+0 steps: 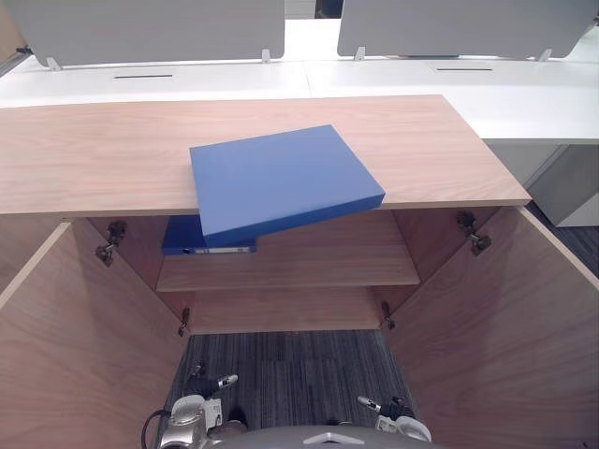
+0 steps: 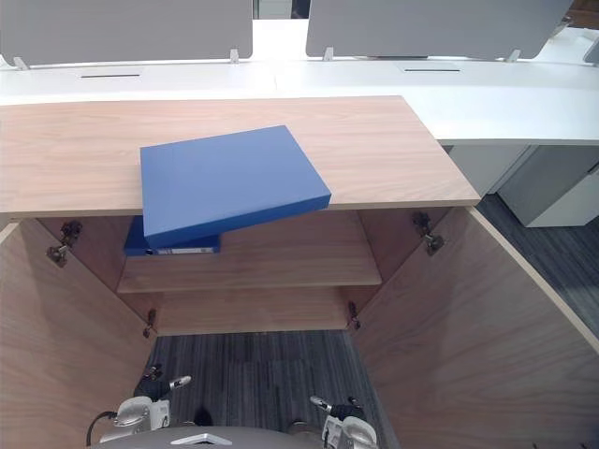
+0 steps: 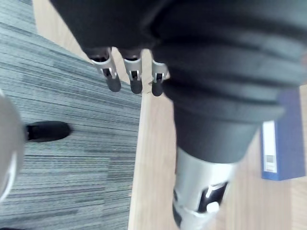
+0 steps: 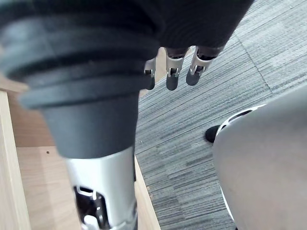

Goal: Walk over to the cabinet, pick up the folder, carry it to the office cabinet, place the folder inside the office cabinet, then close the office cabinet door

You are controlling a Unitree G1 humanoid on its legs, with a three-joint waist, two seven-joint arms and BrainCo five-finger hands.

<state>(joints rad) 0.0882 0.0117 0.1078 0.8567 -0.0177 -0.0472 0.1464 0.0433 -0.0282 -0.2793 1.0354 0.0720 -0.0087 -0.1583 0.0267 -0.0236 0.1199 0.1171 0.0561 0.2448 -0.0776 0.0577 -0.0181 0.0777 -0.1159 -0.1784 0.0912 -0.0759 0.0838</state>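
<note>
A flat blue folder (image 1: 284,179) lies slanted on the wooden top of the cabinet (image 1: 94,150), its near corner jutting out over the front edge. Both cabinet doors stand open, left door (image 1: 75,346) and right door (image 1: 510,337). My left hand (image 1: 192,412) and right hand (image 1: 401,423) hang low in front of the cabinet, well below and short of the folder. In the wrist views the left hand (image 3: 134,72) and the right hand (image 4: 171,72) have straight fingers and hold nothing.
A second blue binder (image 1: 208,238) lies on the left of the upper inside shelf (image 1: 318,262), also seen as the binder (image 3: 280,139) past my left hand. A lower shelf (image 1: 281,311) sits beneath. White desks (image 1: 524,94) with grey screens stand behind. Grey carpet (image 1: 290,369) runs between the doors.
</note>
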